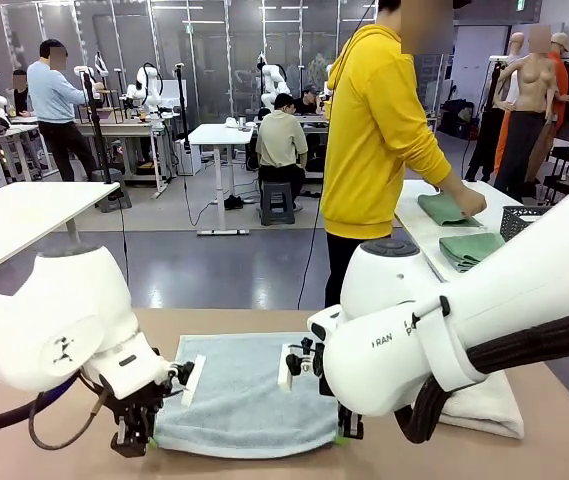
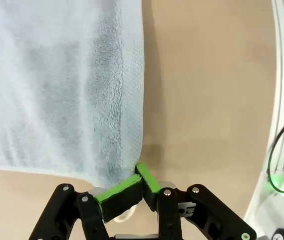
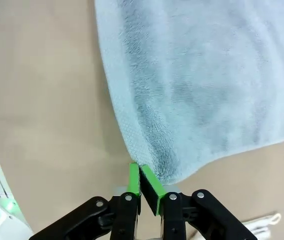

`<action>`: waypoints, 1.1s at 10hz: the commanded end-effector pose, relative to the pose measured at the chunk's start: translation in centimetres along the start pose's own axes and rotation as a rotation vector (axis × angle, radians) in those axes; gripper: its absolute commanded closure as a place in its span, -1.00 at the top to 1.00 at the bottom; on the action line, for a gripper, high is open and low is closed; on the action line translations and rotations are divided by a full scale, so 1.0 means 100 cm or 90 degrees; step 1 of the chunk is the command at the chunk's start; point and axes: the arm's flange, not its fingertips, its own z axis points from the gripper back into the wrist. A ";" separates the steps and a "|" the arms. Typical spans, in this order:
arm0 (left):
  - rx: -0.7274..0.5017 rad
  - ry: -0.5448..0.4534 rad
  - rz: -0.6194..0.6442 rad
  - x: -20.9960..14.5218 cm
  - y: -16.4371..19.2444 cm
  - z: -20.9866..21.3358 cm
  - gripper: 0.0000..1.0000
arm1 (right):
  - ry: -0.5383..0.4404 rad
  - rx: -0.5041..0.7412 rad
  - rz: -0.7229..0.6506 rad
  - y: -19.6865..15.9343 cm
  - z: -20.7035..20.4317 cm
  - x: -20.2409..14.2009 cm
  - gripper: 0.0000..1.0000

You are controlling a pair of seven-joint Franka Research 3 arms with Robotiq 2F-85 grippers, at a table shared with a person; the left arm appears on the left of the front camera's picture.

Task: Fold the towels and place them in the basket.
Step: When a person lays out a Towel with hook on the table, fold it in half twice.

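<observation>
Front view: two white arms reach down onto a tan counter (image 1: 564, 440), one at each near corner of a spread towel.
Left end effector (image 1: 142, 440): clenched, its green pads pressed together on the near corner of the blue towel (image 1: 244, 395), low at the counter.
Left wrist view: the left end effector (image 2: 141, 175) has its pads meeting in a point right at the corner of the blue towel (image 2: 62, 85). The cloth spreads away ahead of the pads, and bare counter (image 2: 206, 100) lies to the other side.
Blue towel: flat on the counter between the two end effectors, stretching away from both toward the far edge.
Right end effector (image 1: 342, 435): clenched, pinching the other near corner of the blue towel.
Right wrist view: the right end effector (image 3: 138, 172) has its pads shut on the hem of the blue towel (image 3: 206, 80), which fans out ahead of them.
Person (image 1: 374, 130): in a yellow hoodie, well beyond the end effectors, one hand on green cloths (image 1: 469, 245) on a far table.
Cream towel (image 1: 489, 405): on the counter just beside the right end effector, partly under that arm.
Basket (image 1: 524, 218): dark mesh, well beyond the right end effector, next to the green cloths.
</observation>
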 end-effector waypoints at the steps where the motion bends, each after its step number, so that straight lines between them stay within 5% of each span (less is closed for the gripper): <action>1: 0.008 -0.011 -0.015 -0.009 -0.009 0.025 -1.00 | -0.026 -0.024 0.008 0.004 0.025 0.000 -1.00; 9: -0.040 -0.036 -0.030 -0.005 -0.006 0.016 -0.95 | -0.046 -0.002 0.000 0.006 0.021 0.002 -1.00; 10: -0.048 -0.032 -0.032 -0.003 -0.006 0.009 -0.15 | -0.047 0.000 0.001 0.006 0.020 0.002 -1.00; 11: -0.055 -0.022 -0.032 -0.003 -0.005 0.003 -0.20 | -0.047 0.000 0.002 0.005 0.021 0.003 -1.00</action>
